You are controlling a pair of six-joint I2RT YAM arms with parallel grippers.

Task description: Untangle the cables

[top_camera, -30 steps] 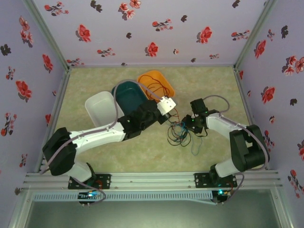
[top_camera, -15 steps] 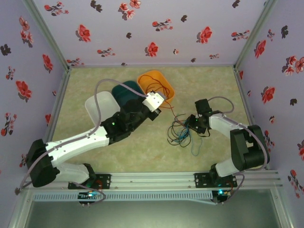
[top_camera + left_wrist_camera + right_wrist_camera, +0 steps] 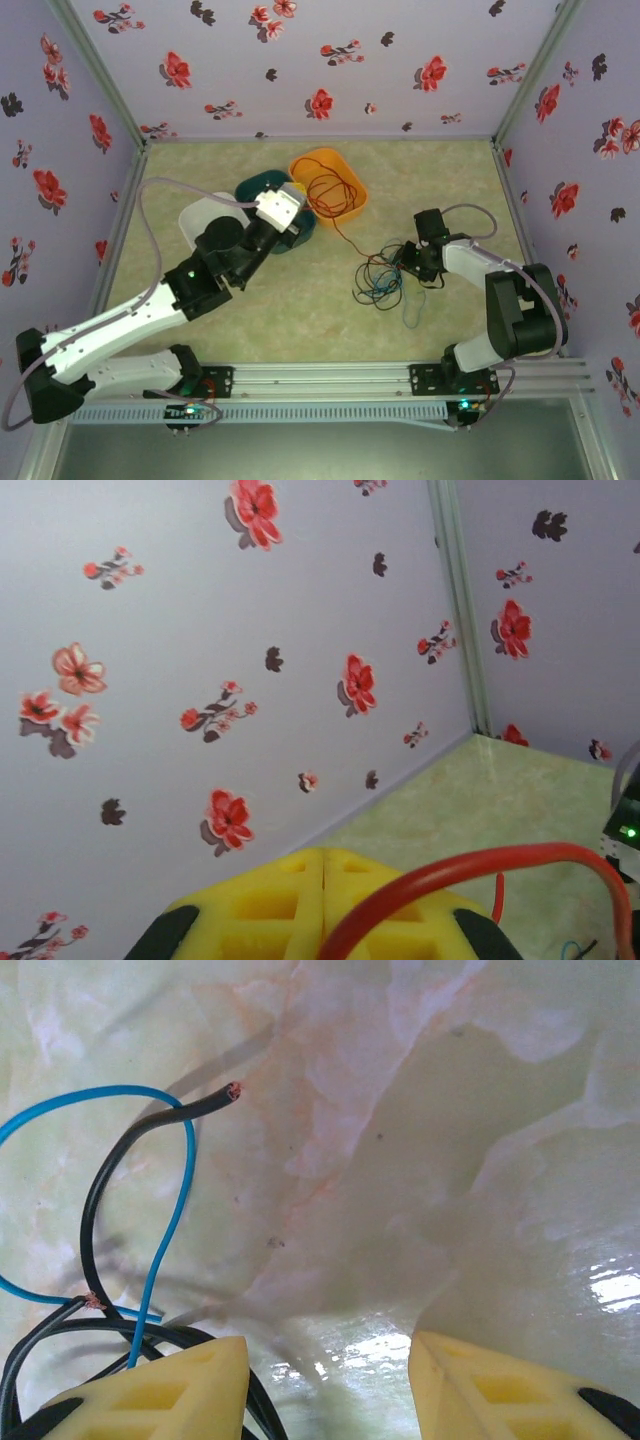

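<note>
The cables lie as a black and blue tangle [image 3: 380, 282] on the table's right half. A red cable [image 3: 326, 190] loops in the orange bin and trails down to that tangle. My left gripper [image 3: 297, 190] hovers by the teal and orange bins, shut on the red cable [image 3: 480, 865], which passes between its yellow fingers [image 3: 260, 905]. My right gripper [image 3: 406, 262] is low at the tangle's right edge and open. In the right wrist view its fingers [image 3: 190, 1385] stand apart over bare table, with a black cable [image 3: 110, 1175] and a blue cable [image 3: 178, 1210] beside the left finger.
Three bins sit at the back left: white [image 3: 205, 232], teal [image 3: 262, 185] and orange [image 3: 352, 178]. A pale loose wire [image 3: 412, 316] lies in front of the tangle. Flowered walls close in the table on three sides.
My left arm has swung left and back with the red cable, drawing it out of the tangle toward the orange bin. The right gripper stayed by the tangle and is as open as before.
</note>
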